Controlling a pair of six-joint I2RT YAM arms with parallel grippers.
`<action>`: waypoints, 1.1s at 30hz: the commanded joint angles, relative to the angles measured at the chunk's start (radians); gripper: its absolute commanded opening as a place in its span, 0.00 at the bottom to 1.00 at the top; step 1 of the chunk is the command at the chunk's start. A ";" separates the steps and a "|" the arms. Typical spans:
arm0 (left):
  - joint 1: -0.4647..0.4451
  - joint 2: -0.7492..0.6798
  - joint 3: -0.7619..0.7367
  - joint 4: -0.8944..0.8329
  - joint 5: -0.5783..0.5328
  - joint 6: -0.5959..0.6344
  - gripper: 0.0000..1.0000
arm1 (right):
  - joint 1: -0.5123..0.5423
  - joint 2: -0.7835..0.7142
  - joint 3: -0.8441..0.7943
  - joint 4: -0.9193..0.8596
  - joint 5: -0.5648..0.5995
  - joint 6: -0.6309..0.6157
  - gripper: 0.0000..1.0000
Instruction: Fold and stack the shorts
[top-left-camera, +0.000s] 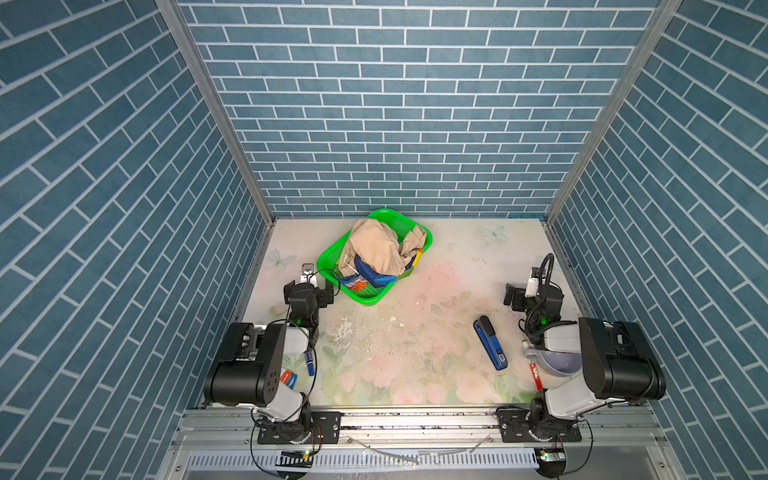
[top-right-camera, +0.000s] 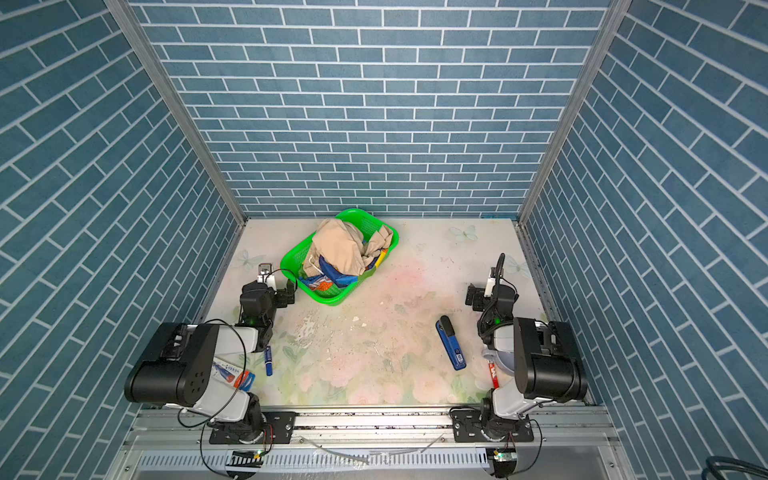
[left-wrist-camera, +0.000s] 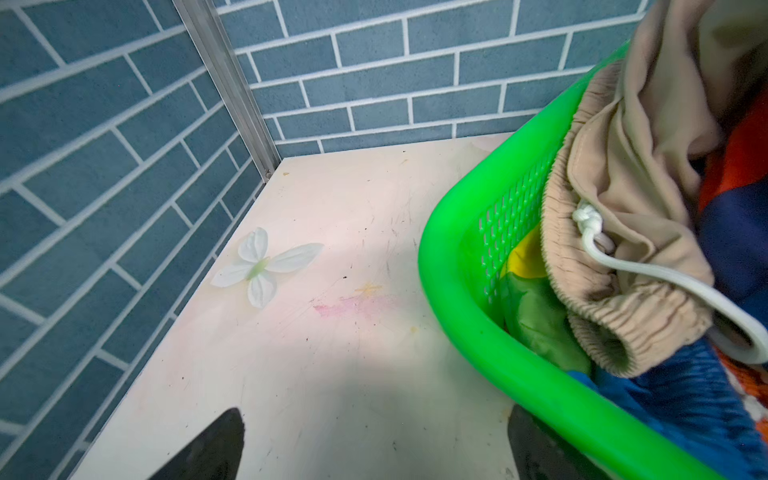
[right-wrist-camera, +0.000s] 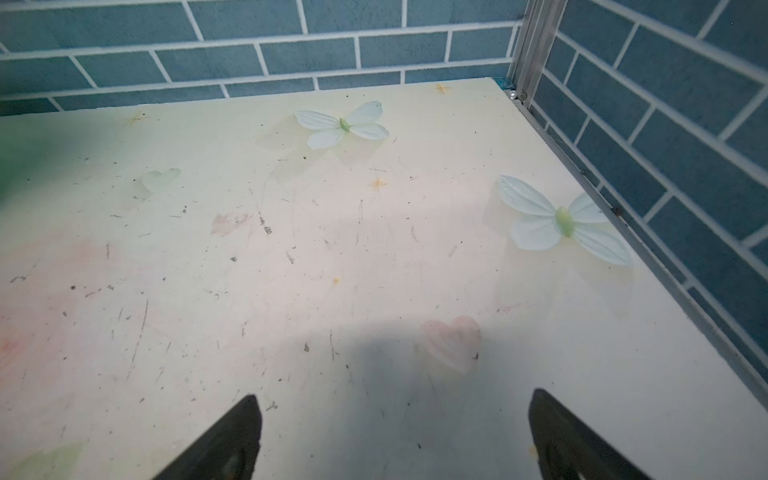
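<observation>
Green plastic mesh forms the basket (top-left-camera: 365, 300), which sits at the upper centre-left of the table (top-left-camera: 440, 266) in both top views, with its far corner near the back wall (top-left-camera: 415, 124). Both pairs of shorts lie heaped inside it. The beige shorts (top-left-camera: 376, 249) are on top and reach the right rim. The rainbow-striped shorts (top-left-camera: 368, 277) are underneath and show at the near end.

The left claw (left-wrist-camera: 374, 411) hovers just beside the basket's left rim, spread wide and empty. One finger is close to the rim, and I cannot tell whether it touches. The right claw (right-wrist-camera: 395, 397) is also spread wide and empty, over bare table at the right of the frame, near the metal edge strip (right-wrist-camera: 623, 216).

Open table lies between the basket and the right claw. A blue stapler (top-left-camera: 490, 343) lies flat at lower right, well apart from the basket.

The table is pale with a floral print, and it is scratched and flaked in patches. Blue brick-patterned panels close three sides, and an aluminium rail (top-left-camera: 415, 419) runs along the bottom.
</observation>
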 joint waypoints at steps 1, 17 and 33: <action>-0.006 0.005 0.006 0.008 0.012 0.002 1.00 | -0.004 0.002 0.029 0.018 -0.007 -0.019 0.99; -0.005 0.006 0.006 0.008 0.010 0.002 1.00 | -0.003 0.003 0.033 0.012 -0.001 -0.015 0.99; -0.012 -0.116 0.000 -0.077 -0.066 -0.015 1.00 | -0.004 -0.132 0.049 -0.129 0.107 0.022 0.99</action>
